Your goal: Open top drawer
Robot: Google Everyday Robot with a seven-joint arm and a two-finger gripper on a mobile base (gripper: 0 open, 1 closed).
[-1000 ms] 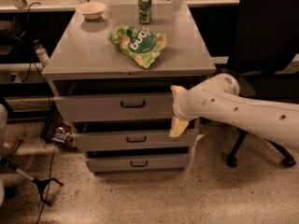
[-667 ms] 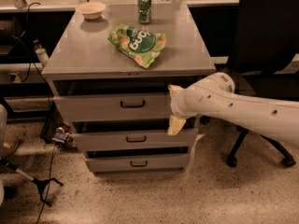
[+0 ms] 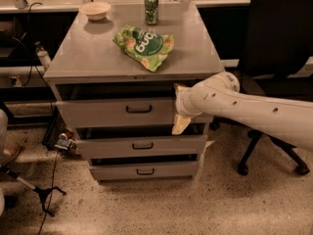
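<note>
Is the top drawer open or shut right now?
Partly open: the top drawer juts forward, dark gap above it. The claw sits at its right end.

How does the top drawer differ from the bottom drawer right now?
The top drawer has a taller, wider front panel; the bottom drawer looks the shortest and narrowest of the three. The gripper is at the top drawer's right end, while the bottom drawer sits well below it, untouched. Both are grey with a small dark bar handle in the middle, and a dark gap shows above each front.
</note>
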